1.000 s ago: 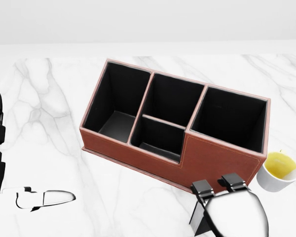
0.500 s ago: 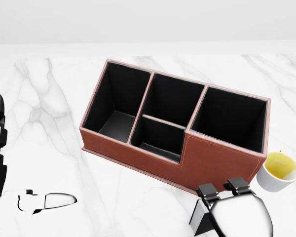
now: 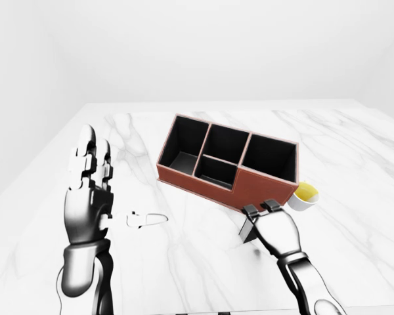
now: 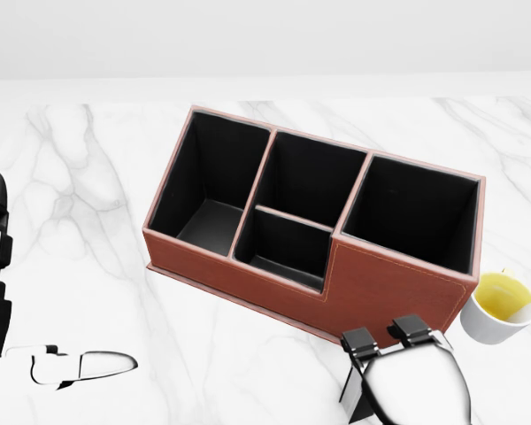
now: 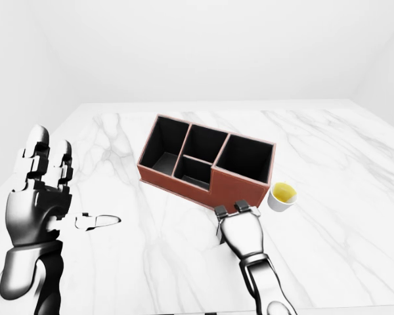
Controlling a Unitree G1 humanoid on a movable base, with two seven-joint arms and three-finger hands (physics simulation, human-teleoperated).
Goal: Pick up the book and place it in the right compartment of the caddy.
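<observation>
Right hand [image 3: 270, 222] sits over the book [image 3: 247, 229], a dark sliver on the desk [image 3: 354, 157] just below the caddy [image 3: 227, 167]; whether fingers clamp it, cannot tell. Left hand [image 3: 87, 190] spread, idle.

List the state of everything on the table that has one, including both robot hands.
Caddy: upright, all four compartments empty.
Cup: upright, yellow liquid inside, beside the caddy's right end.
Left robot hand: raised, fingers open, holding nothing.
Right robot hand: over a dark object; grip unclear.
</observation>
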